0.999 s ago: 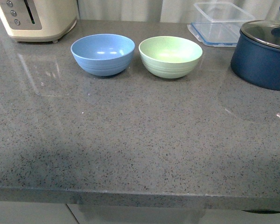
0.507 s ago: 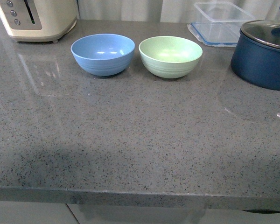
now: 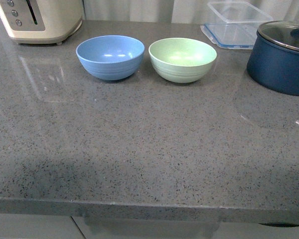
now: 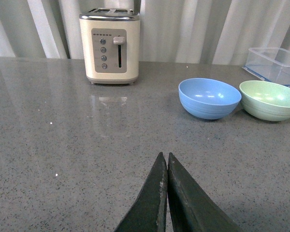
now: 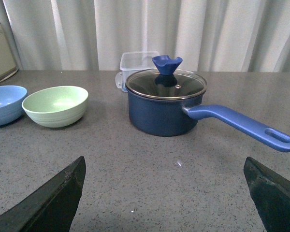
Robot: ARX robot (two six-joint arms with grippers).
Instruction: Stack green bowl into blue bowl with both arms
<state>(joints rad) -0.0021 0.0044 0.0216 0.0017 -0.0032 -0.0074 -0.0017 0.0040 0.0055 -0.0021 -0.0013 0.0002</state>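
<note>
The left gripper (image 4: 164,157) has its two jaws pressed together, with nothing between them. It sits low over the gray counter (image 3: 149,149). The blue bowl (image 4: 210,98) is out in front of these jaws and off toward the other arm's side. It is well apart from them, and it is the closer of the two bowls to this gripper.

In the front view no arm shows. The blue bowl (image 3: 110,57) and the green bowl (image 3: 182,59) stand upright side by side. They are just beside each other with a thin gap, not touching. Both are empty. Both are round, so no side is better to grab than another.

The right gripper (image 5: 164,166) has its jaws wide apart and holds nothing. The green bowl (image 5: 55,105) is out in front of these jaws and off toward the left arm's side. The dark blue pot (image 5: 165,107) stands more straight ahead of them. I think the right arm is nearer the green bowl, so it should reach there, turning away from the pot.
</note>
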